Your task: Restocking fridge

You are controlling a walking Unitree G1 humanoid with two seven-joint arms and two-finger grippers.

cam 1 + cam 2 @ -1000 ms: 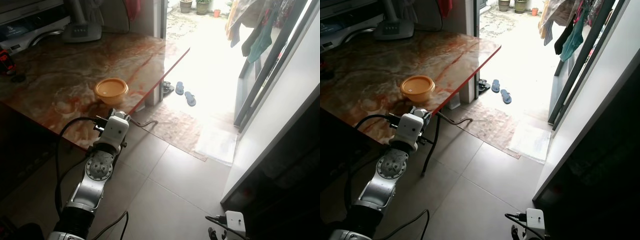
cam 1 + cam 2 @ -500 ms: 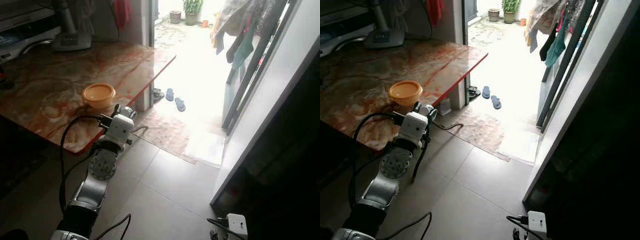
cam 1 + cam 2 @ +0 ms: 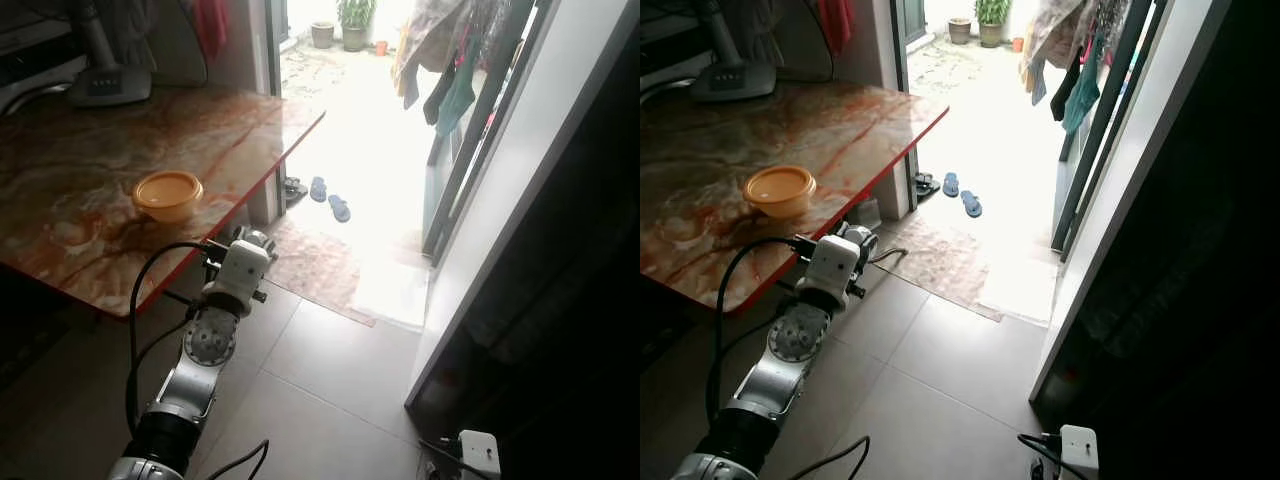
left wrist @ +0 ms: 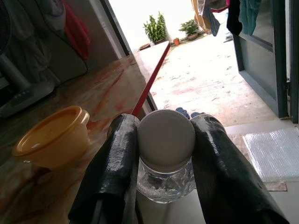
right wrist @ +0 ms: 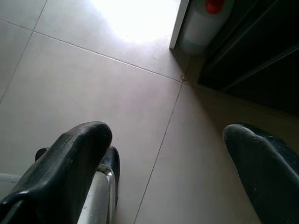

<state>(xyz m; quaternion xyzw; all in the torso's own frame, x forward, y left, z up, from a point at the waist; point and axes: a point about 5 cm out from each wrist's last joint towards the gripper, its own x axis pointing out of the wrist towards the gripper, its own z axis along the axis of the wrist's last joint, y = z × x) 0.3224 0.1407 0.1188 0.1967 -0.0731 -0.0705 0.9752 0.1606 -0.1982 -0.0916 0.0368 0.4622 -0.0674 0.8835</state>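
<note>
Left wrist view: the left gripper (image 4: pixel 166 154) pinches a clear bottle (image 4: pixel 166 179) with a white cap (image 4: pixel 166 140), its two black fingers (image 4: pixel 114 163) pressed against either side of the cap. Beyond it a yellow bowl (image 4: pixel 53 135) with a lid sits on a marbled brown table (image 4: pixel 100 93) edged in red. From the head camera, the left arm (image 3: pixel 210 340) reaches forward beside the table's near edge, the bottle held out over the tiled floor (image 3: pixel 330 370) just past that edge, near the bowl (image 3: pixel 167 194) but apart from it. A fan base (image 3: pixel 108 85) stands at the table's far side. An open doorway floods the room with daylight; a pair of blue slippers (image 3: pixel 328 198) lies on the ground outside, a brown mat (image 3: pixel 320 265) lies at the threshold, and clothes (image 3: pixel 440 60) hang by the dark door frame, with potted plants (image 3: pixel 355 20) farther out. Low on the right, the right gripper (image 5: pixel 168 154) hangs over the tiles with its fingers spread wide and nothing between them, near a white jug with a red cap (image 5: pixel 205 18) at the foot of a dark cabinet
</note>
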